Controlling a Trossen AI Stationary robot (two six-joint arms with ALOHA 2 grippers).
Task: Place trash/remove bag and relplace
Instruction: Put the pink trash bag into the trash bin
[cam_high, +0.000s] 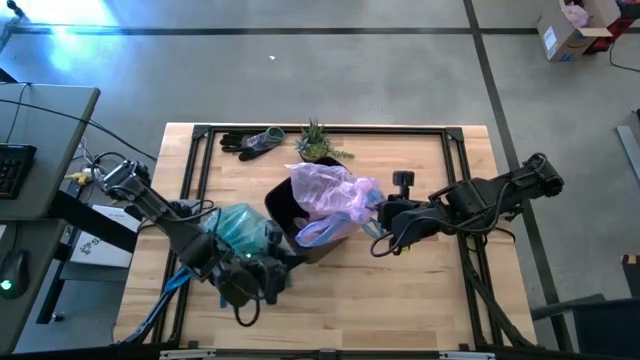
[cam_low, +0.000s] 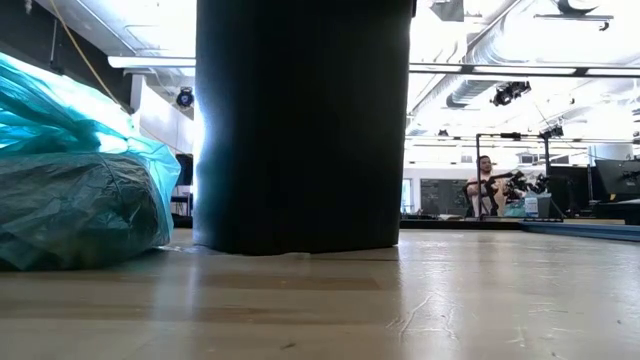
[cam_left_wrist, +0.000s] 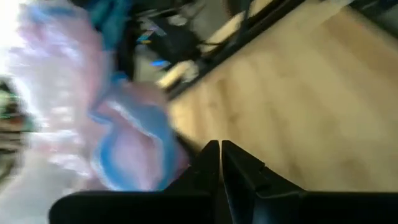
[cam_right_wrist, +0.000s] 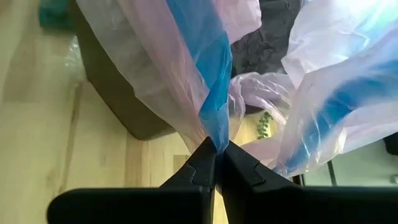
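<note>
A black bin (cam_high: 290, 212) (cam_low: 300, 130) stands mid-table with a pale pink bag (cam_high: 330, 192) draped over its mouth. The teal bag (cam_high: 240, 228) (cam_low: 80, 190) lies bulging on the table at the bin's left, bottom down. My right gripper (cam_high: 377, 216) (cam_right_wrist: 216, 144) is at the bin's right side, shut on the pink bag. My left gripper (cam_high: 290, 258) (cam_left_wrist: 219, 148) is at the bin's near left corner, shut, with the pink bag's blue-banded edge (cam_left_wrist: 134, 146) beside it. No trash is in view. My right gripper pinches the pink bag's gathered rim with its blue drawstring band (cam_right_wrist: 216, 127) between its two fingertips. It comes slanting down from the table's right. The plastic runs taut from the fingers to the bin. My left gripper: I cannot tell whether it touches the pink bag.
Dark gloves (cam_high: 250, 142) and a small green plant (cam_high: 320, 145) sit at the table's far edge. A black frame rail (cam_high: 455, 180) runs around the tabletop. The near right part of the table is bare wood (cam_high: 400, 300). A person (cam_low: 485, 185) stands far off in the room.
</note>
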